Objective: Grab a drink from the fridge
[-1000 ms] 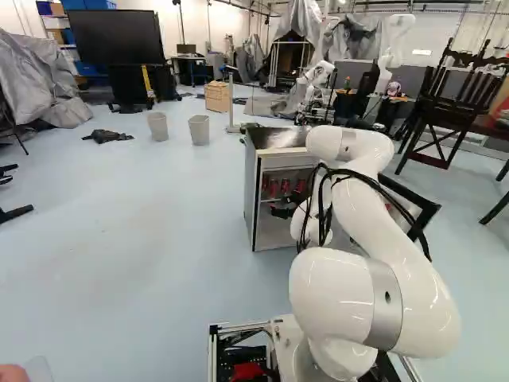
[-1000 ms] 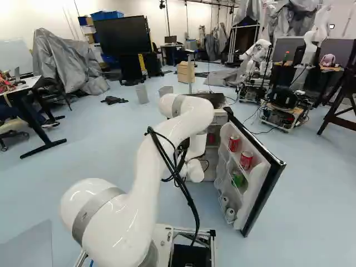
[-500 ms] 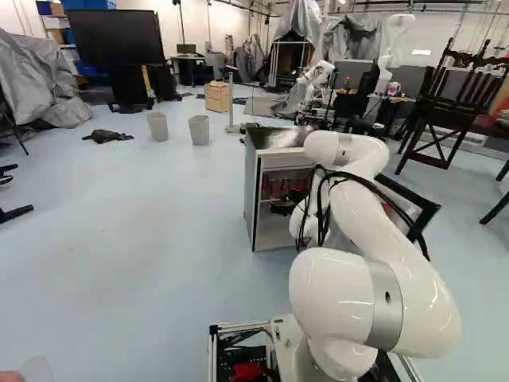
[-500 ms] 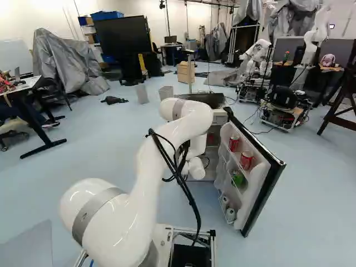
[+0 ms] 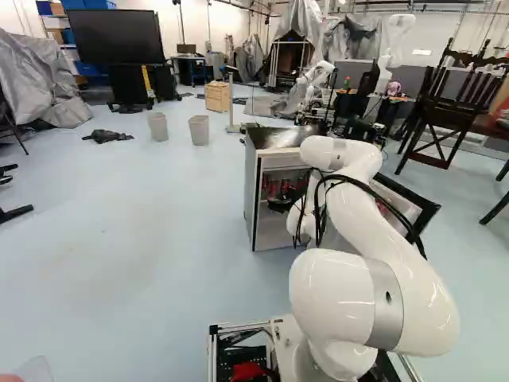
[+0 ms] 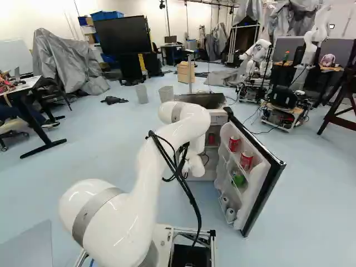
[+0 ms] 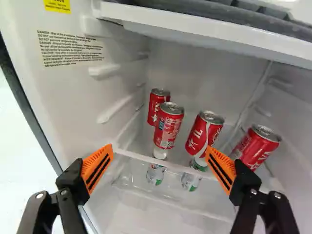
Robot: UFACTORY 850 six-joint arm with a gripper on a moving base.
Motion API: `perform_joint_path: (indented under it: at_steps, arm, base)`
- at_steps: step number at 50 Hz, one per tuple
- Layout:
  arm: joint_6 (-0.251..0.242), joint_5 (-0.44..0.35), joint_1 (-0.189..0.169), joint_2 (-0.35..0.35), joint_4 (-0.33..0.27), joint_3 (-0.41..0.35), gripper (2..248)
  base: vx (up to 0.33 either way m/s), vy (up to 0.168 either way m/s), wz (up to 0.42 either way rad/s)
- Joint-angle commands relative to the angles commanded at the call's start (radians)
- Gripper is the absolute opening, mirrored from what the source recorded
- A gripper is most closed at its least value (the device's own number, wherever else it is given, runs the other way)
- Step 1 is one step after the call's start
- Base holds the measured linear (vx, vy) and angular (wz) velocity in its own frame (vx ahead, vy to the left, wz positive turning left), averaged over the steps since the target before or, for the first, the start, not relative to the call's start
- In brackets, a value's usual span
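Fridge [image 5: 251, 191] is ahead of the base, door [image 6: 257, 192] swung open. The gripper [image 5: 280, 204] is at the opening. Wrist view: fingers spread wide, orange pads [image 7: 96, 168] well apart, nothing held. Can't tell if a pad touches a can.

Clear shelf [image 7: 222, 189] is inside, with white front edge. Drinks are on it: four red cans, ahead of the gripper.
- Back can [image 7: 156, 101] is nearest the printed side wall, partly hidden by the front can [image 7: 169, 124].
- Third can [image 7: 205, 132] is next to that pair, ahead of the fingers' gap.
- Fourth can [image 7: 257, 146] is toward the opposite wall.

Look: red bodies, white lettering, silver tops, pull tabs up top. Front can has a small pale print panel; third has a white stripe curving down it. Pale shapes with green show below the shelf edge, can't tell if cans or reflections.

Door rack holds two more red cans [image 6: 246, 160], a green item [image 6: 239, 179] under them.

Labels: block of dark warning print [image 7: 70, 48] on the side wall, yellow sticker [image 7: 57, 5] above it.
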State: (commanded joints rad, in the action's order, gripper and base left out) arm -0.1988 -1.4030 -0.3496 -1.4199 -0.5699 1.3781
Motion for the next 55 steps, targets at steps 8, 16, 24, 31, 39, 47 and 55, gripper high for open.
perform_joint_path:
  at_steps: [8,16,24,31,39,47,55]
  arm:
    - [0.000,0.000,0.012,-0.012,0.000,0.023,247]
    - [0.000,0.000,0.024,-0.023,0.000,0.046,247]
    - [0.000,0.000,0.029,-0.029,0.000,0.057,247]
    - [0.006,0.000,0.030,-0.030,0.000,0.059,247]
    - [0.068,0.000,0.030,-0.030,0.000,0.059,247]
    - [0.143,0.000,0.030,-0.030,0.000,0.059,247]
    - [0.164,0.000,0.030,-0.030,0.000,0.059,247]
  base:
    - [0.000,0.000,0.000]
    - [0.000,0.000,0.000]
    - [0.000,0.000,0.000]
    - [0.000,0.000,0.000]
    - [0.000,0.000,0.000]
    - [0.000,0.000,0.000]
    - [0.000,0.000,0.000]
